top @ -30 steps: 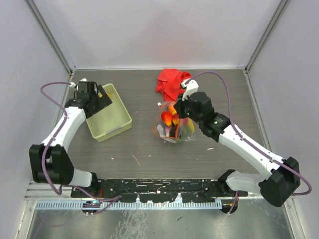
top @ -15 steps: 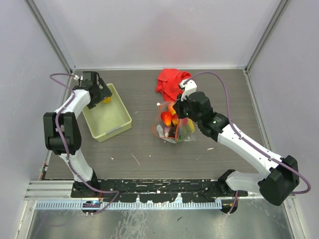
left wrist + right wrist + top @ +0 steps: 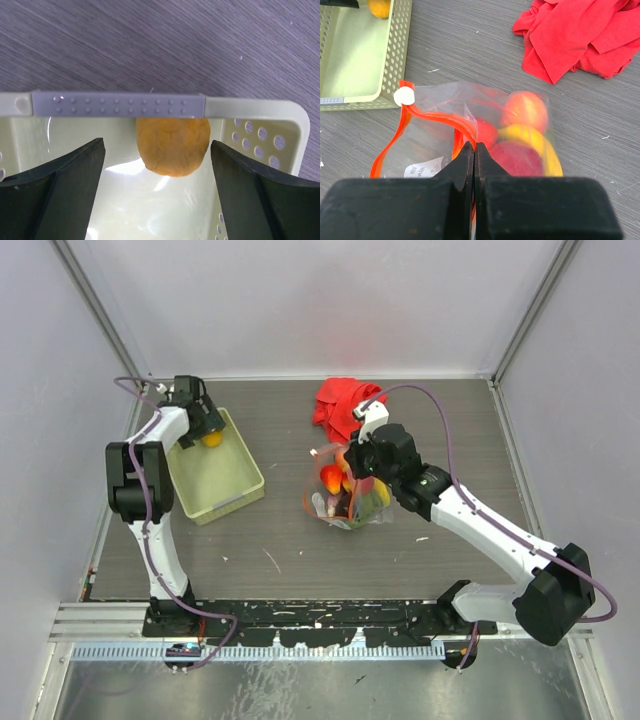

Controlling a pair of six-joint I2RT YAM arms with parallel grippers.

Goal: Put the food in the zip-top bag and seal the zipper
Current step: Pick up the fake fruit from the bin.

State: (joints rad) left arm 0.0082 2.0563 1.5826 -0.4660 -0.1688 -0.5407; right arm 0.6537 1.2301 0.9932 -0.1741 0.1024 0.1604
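The clear zip-top bag (image 3: 345,495) lies mid-table with red, orange and yellow food (image 3: 525,135) inside. Its red-orange zipper (image 3: 435,117) curves along the mouth, with a white slider (image 3: 404,96) at the left end. My right gripper (image 3: 474,146) is shut on the zipper strip near the mouth's middle; it also shows in the top view (image 3: 362,462). An orange food piece (image 3: 172,145) rests in the far corner of the pale green basket (image 3: 250,107). My left gripper (image 3: 157,160) is open, its fingers either side of that piece and a little short of it. It shows in the top view (image 3: 205,430) too.
A crumpled red cloth (image 3: 342,405) lies behind the bag, also in the right wrist view (image 3: 580,35). The basket (image 3: 228,490) sits at the left of the table, near the left wall.
My left arm has swung toward the back wall and its gripper has moved to the basket's far corner over the orange piece. My right gripper holds the zipper and has barely moved.
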